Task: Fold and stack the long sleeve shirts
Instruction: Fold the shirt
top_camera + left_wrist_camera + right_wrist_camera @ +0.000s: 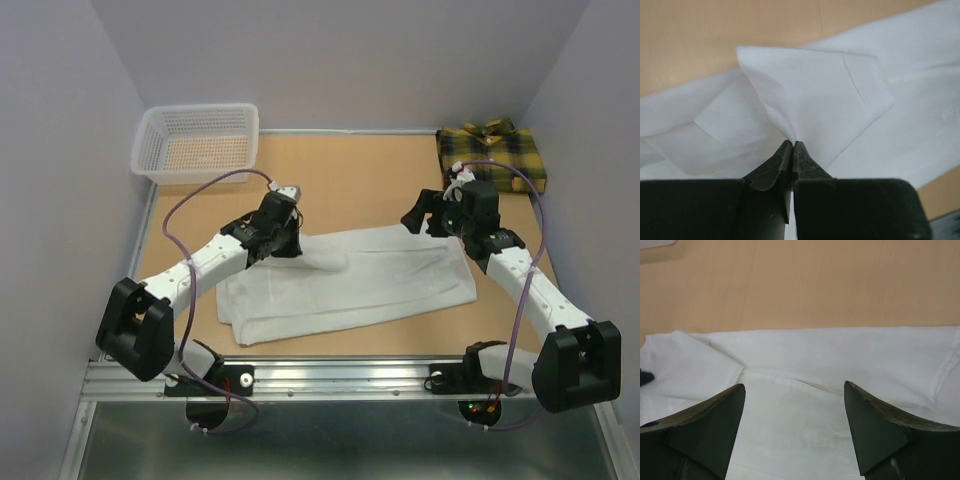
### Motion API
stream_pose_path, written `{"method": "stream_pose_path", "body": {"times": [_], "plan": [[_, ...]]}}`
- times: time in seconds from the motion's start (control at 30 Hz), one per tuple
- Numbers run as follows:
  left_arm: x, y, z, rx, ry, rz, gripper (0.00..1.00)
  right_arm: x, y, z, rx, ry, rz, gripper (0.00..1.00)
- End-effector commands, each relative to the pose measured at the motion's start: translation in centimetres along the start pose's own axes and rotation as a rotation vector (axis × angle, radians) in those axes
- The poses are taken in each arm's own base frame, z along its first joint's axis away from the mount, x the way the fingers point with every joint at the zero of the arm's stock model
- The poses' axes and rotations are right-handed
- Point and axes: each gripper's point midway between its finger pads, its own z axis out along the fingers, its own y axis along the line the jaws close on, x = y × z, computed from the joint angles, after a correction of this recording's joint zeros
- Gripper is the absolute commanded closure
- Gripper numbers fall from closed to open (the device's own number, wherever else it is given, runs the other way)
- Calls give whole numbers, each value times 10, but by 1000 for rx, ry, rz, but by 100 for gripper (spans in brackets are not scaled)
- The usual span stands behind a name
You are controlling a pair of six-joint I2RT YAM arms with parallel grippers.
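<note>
White shirt (350,285) — corner in left gripper (792,144)

Far left corner: the basket (197,142) fills it, close to the wall.
Far right corner: the plaid shirt (492,155) takes it up.
Back middle: bare table (350,175) between those two, open from either side.
Centre: the white shirt (345,282) lies flat across the middle.
Left approach: the left gripper (289,244), pinched on a shirt fold, and its arm slant across.
Right approach: the right gripper (422,212), jaws apart, hangs over the shirt's end.
Between grippers: open room above the cloth.
</note>
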Motion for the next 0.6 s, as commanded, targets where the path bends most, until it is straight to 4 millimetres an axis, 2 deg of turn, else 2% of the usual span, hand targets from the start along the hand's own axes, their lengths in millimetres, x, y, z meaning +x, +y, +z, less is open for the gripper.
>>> {"method": "stream_pose_path", "body": {"times": [0.0, 0.03, 0.07, 0.17, 0.2, 0.27, 0.3, 0.33, 0.4, 0.43, 0.47, 0.5, 0.53, 0.57], "plan": [[86, -20, -25, 187, 257, -25, 87, -22, 2, -6, 10, -72, -47, 16], [96, -26, -32, 231, 290, -26, 86, -24, 1, -5, 16, -76, -48, 16], [106, -26, -37, 241, 317, -25, 81, -24, 0, -4, 18, -72, -49, 16], [126, -17, -48, 237, 361, -35, 70, -24, 2, 0, 7, -58, -52, 16], [136, -8, -51, 198, 397, -39, 58, -25, 1, 4, 4, -50, -52, 16], [145, 2, -58, 147, 435, -34, 43, -24, 1, 8, 7, -38, -45, 16], [141, 1, -62, 153, 425, -36, 30, -22, -1, 12, 10, -27, -35, 16], [142, 1, -63, 153, 434, -36, 23, -20, -2, 15, 13, -19, -28, 16], [122, -6, -71, 173, 363, -37, 9, -16, -6, 19, 24, -4, -14, 16], [102, -12, -77, 185, 298, -39, 6, -11, -9, 23, 31, 15, -3, 16], [89, -5, -77, 133, 244, -42, 2, -6, -11, 26, 34, 30, 6, 16], [76, 0, -77, 96, 202, -56, 2, -3, -11, 28, 31, 40, 11, 16], [52, 12, -76, 15, 124, -85, 2, 3, -14, 32, 34, 62, 22, 16], [41, 21, -74, -36, 85, -105, 2, 5, -14, 34, 31, 71, 28, 16]]}}
